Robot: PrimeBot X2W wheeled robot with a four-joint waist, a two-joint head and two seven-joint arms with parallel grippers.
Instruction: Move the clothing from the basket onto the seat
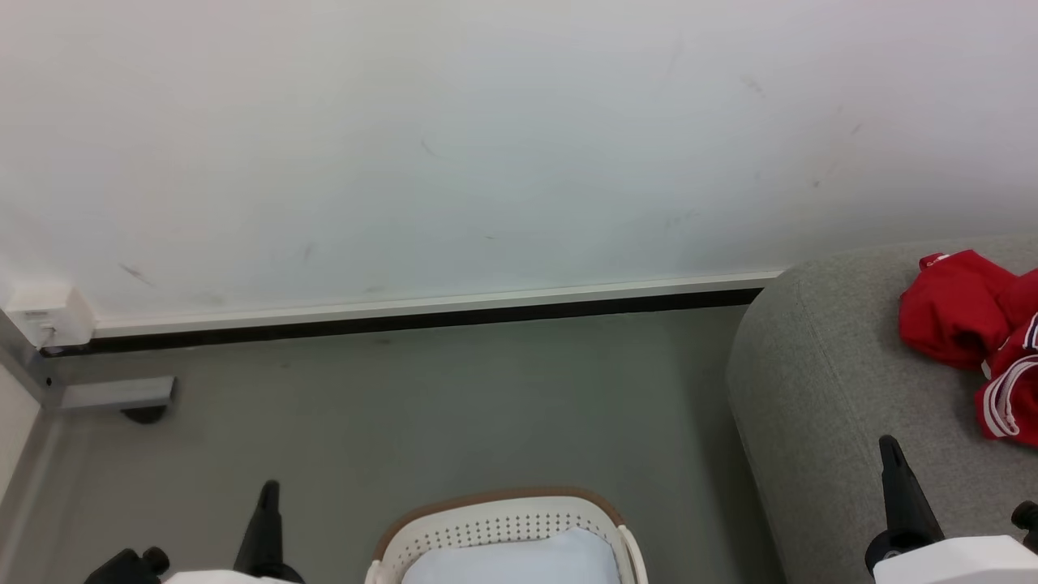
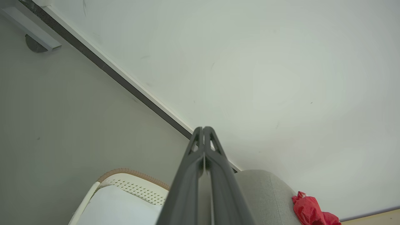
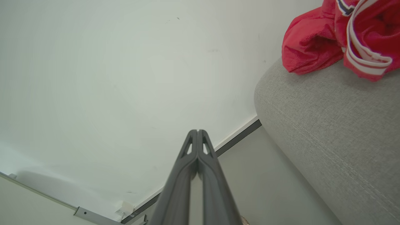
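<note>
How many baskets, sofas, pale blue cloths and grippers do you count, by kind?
Basket: 1
Sofa: 1
Pale blue cloth: 1
Grippers: 2 (left gripper, right gripper)
Total: 5

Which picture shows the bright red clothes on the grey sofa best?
The right wrist view: the bright red fabric clothes are near and large, white and navy trim plain. The head view has them smaller, cut by the right edge; the left wrist view catches a small red corner.
</note>
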